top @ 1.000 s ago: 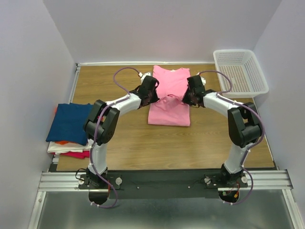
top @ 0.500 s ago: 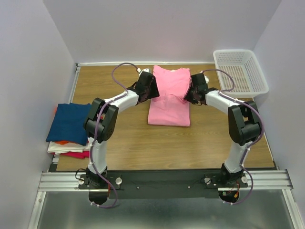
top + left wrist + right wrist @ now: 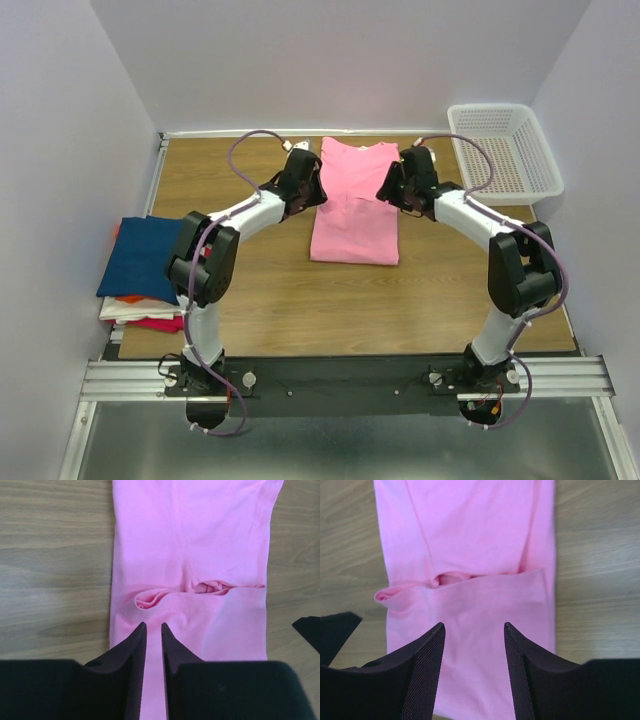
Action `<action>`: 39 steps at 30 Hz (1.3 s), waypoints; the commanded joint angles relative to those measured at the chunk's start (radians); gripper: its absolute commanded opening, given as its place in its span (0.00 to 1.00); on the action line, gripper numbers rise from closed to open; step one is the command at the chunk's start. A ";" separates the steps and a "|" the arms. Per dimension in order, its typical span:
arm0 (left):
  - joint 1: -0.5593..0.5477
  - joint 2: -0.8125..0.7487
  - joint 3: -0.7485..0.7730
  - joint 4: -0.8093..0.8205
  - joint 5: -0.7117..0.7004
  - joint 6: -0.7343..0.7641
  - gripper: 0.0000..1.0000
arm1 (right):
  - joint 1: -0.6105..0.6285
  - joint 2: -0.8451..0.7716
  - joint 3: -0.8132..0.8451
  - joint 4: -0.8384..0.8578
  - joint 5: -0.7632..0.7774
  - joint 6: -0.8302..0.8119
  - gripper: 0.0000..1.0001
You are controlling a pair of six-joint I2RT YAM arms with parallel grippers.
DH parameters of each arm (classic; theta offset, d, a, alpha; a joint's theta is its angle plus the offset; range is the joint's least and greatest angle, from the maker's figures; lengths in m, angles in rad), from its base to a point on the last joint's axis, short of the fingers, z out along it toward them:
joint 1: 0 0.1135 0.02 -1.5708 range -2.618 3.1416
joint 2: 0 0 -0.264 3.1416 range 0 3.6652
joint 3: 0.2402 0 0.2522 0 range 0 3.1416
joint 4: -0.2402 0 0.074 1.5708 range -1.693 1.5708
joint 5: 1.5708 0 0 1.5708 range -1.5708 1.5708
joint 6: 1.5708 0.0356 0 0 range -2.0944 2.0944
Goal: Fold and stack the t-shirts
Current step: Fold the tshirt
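Seen from above, the folded pink t-shirt (image 3: 354, 215) is flanked by the left gripper (image 3: 312, 195) and the right gripper (image 3: 392, 190); a dark blue t-shirt (image 3: 145, 255) is stacked well left of it. At the left wrist, the fingers (image 3: 135, 645) are held narrowly apart, empty, over the pink t-shirt (image 3: 190, 540). At the right wrist, the fingers (image 3: 427, 655) are partly open above the pink t-shirt (image 3: 475, 535).

- Soft, even light from overhead; bright, with no glare.
- Only faint shadows on the tabletop (image 3: 280, 290).
- Overhead view sharp.
- Wrist views: shirt (image 3: 190, 540) crisp, left hand (image 3: 153, 626) dark and slightly soft.
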 commanded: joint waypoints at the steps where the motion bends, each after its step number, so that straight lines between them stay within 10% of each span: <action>1: -0.028 0.002 -0.012 0.002 0.016 -0.010 0.19 | 0.061 0.036 -0.012 -0.001 0.028 -0.032 0.57; 8: -0.031 0.109 0.046 -0.024 0.015 0.011 0.04 | 0.069 0.133 0.037 0.001 0.039 -0.040 0.53; 39: 0.041 0.211 0.197 -0.110 -0.015 0.051 0.00 | 0.002 0.219 0.091 -0.027 0.050 -0.078 0.54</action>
